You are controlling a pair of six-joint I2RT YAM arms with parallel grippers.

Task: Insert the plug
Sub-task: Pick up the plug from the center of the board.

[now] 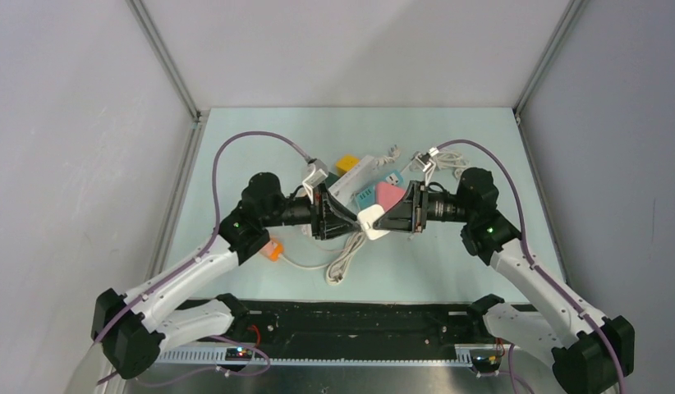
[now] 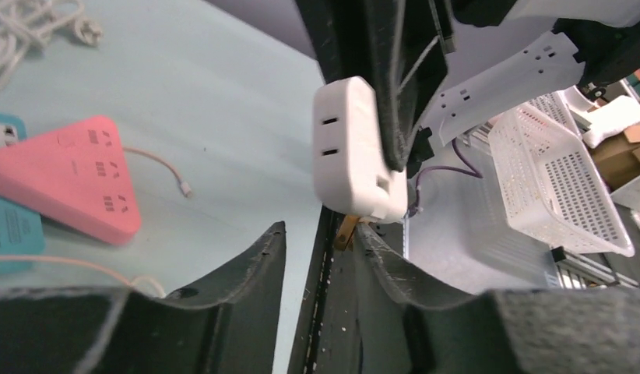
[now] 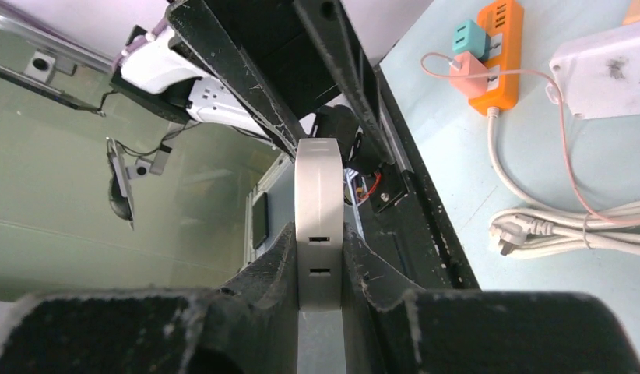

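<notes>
The plug (image 1: pixel 374 222) is a white block with two slots on one face (image 2: pixel 352 148) and a brass prong (image 2: pixel 346 231) at its lower end. It hangs above the table between the two arms. My right gripper (image 3: pixel 318 234) is shut on the plug (image 3: pixel 318 195), its fingers pressing both flat sides. My left gripper (image 2: pixel 321 241) faces it from the left (image 1: pixel 351 215). The left jaws stand apart with nothing between them, and the right-hand fingertip (image 2: pixel 379 245) sits just under the plug's prong end.
On the table behind the grippers lie a pink triangular power strip (image 1: pixel 389 194), a teal one (image 1: pixel 365 197) and a white strip (image 1: pixel 355 176). An orange power strip (image 1: pixel 273 249) lies at the left, and a coiled white cable (image 1: pixel 344 261) near the front.
</notes>
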